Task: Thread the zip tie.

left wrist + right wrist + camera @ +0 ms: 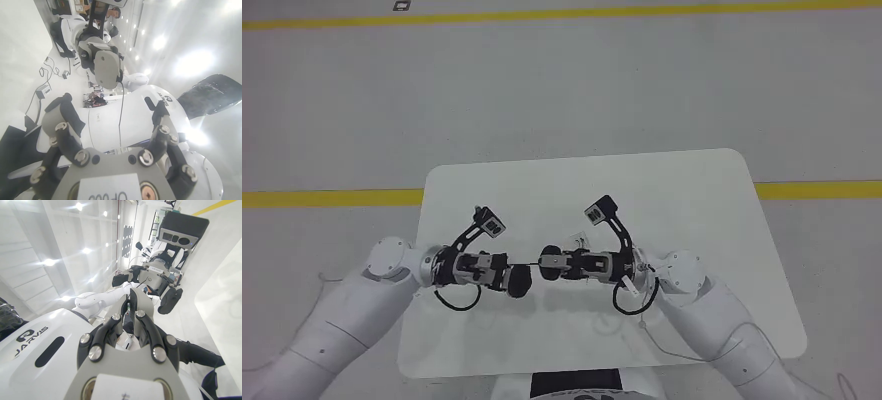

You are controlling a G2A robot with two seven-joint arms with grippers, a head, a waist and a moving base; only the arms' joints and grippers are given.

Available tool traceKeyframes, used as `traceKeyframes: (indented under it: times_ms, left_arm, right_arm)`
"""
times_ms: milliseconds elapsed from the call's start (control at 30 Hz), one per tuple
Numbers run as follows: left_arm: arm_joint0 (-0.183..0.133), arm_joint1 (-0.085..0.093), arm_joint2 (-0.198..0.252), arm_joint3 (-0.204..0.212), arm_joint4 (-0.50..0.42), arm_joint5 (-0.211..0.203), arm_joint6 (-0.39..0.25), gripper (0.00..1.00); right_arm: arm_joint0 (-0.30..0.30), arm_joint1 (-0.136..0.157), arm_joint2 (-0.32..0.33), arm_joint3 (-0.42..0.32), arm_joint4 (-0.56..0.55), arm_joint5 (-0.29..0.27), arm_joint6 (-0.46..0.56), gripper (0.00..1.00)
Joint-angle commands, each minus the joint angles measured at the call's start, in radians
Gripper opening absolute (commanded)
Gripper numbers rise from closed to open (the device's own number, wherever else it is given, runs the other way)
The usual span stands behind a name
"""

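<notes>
A thin black zip tie spans the short gap between my two grippers above the front middle of the white table. My right gripper is shut on one end of it; in the right wrist view the fingers press together and the zip tie pokes out toward the left gripper. My left gripper stands open, fingers spread wide. The zip tie runs from the right gripper down between those fingers without either one touching it.
Both arms hover over the table's near half. The table's rounded front edge lies just below them. Yellow floor lines run past the table on either side.
</notes>
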Motion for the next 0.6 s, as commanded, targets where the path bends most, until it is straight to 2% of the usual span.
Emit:
traceKeyframes:
  times_ms: [0, 333, 400, 567]
  left_arm:
    - [0.000, 0.002, 0.001, 0.001, -0.017, 0.000, 0.000, 1.00]
    - [-0.001, 0.008, 0.004, 0.014, -0.022, 0.000, 0.000, 1.00]
    - [0.003, 0.005, 0.007, -0.003, -0.013, 0.009, 0.040, 1.00]
    - [0.008, -0.001, 0.006, -0.003, -0.010, 0.020, 0.037, 1.00]
  right_arm:
    - [0.004, 0.000, -0.004, 0.002, 0.004, 0.000, 0.009, 0.00]
    - [0.012, -0.001, -0.011, 0.004, 0.013, -0.005, 0.028, 0.00]
    - [0.007, -0.002, -0.016, -0.007, 0.000, 0.002, 0.005, 0.00]
    - [0.007, -0.001, -0.023, -0.016, -0.020, 0.008, -0.003, 0.00]
